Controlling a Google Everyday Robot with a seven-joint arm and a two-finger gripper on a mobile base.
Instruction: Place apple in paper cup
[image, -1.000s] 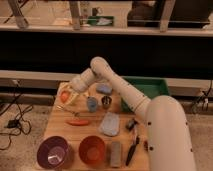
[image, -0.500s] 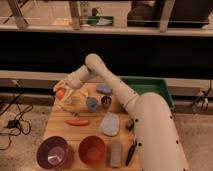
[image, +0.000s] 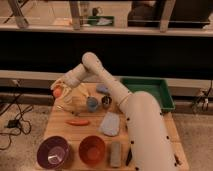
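- The apple (image: 58, 92), a small round orange fruit, sits in the gripper (image: 60, 90) at the far left edge of the wooden table (image: 60, 127); the jaws are closed tight on it.
- The paper cup (image: 78, 102), pale and slightly translucent with a round rim, stands just right of and below the jaws, apart from the fruit.
- The white arm (image: 107, 82) reaches from the robot's rounded body at lower right, bends at a raised elbow and slopes down-left to the wrist.
- Against the earlier frames, the gripper has carried the apple further left and outward, past the cup, and the elbow has swung left with it.
- Right of the jaws stand a blue-grey cup (image: 92, 104) and a small dark metallic cup (image: 106, 101).
- Below the jaws lies a long thin orange piece (image: 78, 122); nearer the front sit a glossy purple bowl (image: 53, 152) and an orange-red bowl (image: 92, 150).
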